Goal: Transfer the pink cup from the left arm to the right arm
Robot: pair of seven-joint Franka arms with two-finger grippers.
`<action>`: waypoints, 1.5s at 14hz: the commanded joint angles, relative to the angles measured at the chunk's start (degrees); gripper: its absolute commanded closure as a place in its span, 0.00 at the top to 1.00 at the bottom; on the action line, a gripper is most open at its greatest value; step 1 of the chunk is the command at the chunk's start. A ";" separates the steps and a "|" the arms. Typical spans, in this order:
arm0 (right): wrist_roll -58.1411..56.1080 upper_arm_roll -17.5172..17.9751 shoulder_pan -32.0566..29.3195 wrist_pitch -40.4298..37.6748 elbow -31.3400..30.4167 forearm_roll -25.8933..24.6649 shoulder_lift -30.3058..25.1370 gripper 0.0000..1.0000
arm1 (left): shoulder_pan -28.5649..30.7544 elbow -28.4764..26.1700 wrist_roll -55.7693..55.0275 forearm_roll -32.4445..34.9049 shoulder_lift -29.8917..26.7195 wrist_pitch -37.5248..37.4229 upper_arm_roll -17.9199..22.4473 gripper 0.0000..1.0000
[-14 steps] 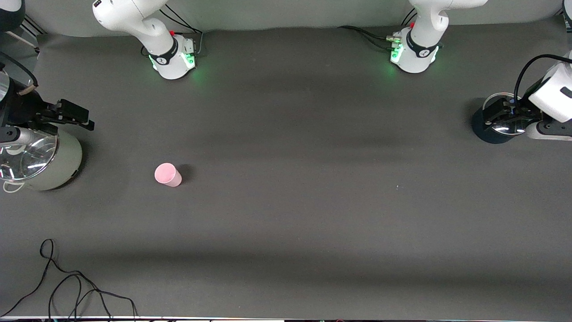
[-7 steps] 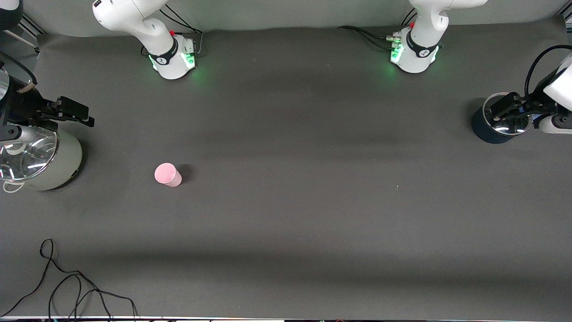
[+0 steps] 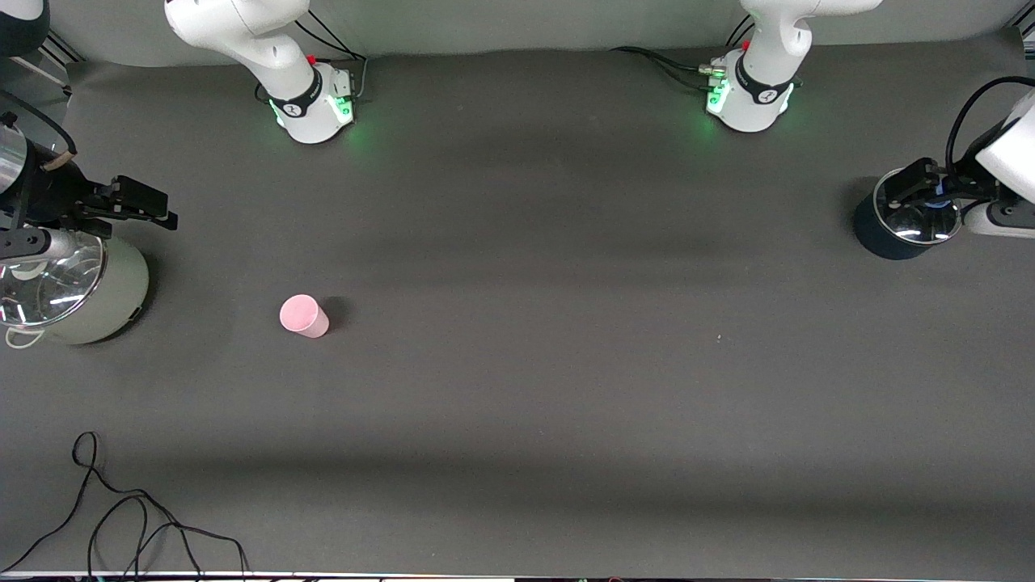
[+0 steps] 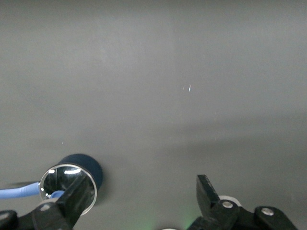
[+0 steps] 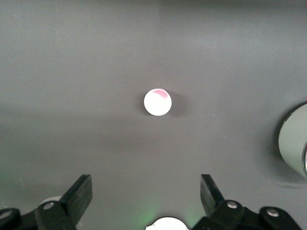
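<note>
The pink cup (image 3: 303,315) stands alone on the dark table, toward the right arm's end; nothing touches it. It also shows as a small pale disc, the pink cup (image 5: 157,102), in the right wrist view, well clear of the fingers. My right gripper (image 3: 154,207) hangs open and empty over the pale green pot (image 3: 121,295) at that end of the table. My left gripper (image 3: 914,182) hangs open and empty over the dark blue pot (image 3: 877,234) at the left arm's end. The wrist views show the right gripper (image 5: 145,191) and the left gripper (image 4: 142,194) with jaws wide apart.
Both pots have glass lids; the dark blue pot (image 4: 88,167) and the pale green pot (image 5: 292,143) each show in a wrist view. A loose black cable (image 3: 121,517) lies near the front edge at the right arm's end. The two arm bases (image 3: 311,105) (image 3: 748,97) stand along the back.
The left gripper has shifted over the dark blue pot toward the bases' side of the table. The right gripper has shifted slightly. The pink cup has not moved.
</note>
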 commanded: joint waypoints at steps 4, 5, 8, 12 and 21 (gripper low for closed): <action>1.33 16.33 -16.79 -0.83 -2.15 -1.35 -3.78 1.00 | 0.66 0.31 1.32 -0.52 -0.72 -1.94 -0.23 0.99; 1.33 16.52 -16.89 -0.31 -2.86 -1.35 -3.97 1.00 | 0.66 0.40 1.32 -0.60 -0.72 -1.94 -0.23 1.00; 1.33 16.26 -15.76 -0.13 -2.87 -1.53 -4.05 1.00 | 0.58 0.66 1.41 -0.69 -0.19 -2.11 -0.32 0.99; 1.33 14.06 -12.85 -0.21 -2.51 -3.46 -3.27 1.00 | 0.40 1.63 1.33 -0.69 0.16 -2.37 -0.32 0.99; 1.33 14.06 -12.76 -0.21 -2.43 -3.46 -3.09 1.00 | 0.58 1.98 1.68 -0.61 0.78 -2.46 -0.32 0.99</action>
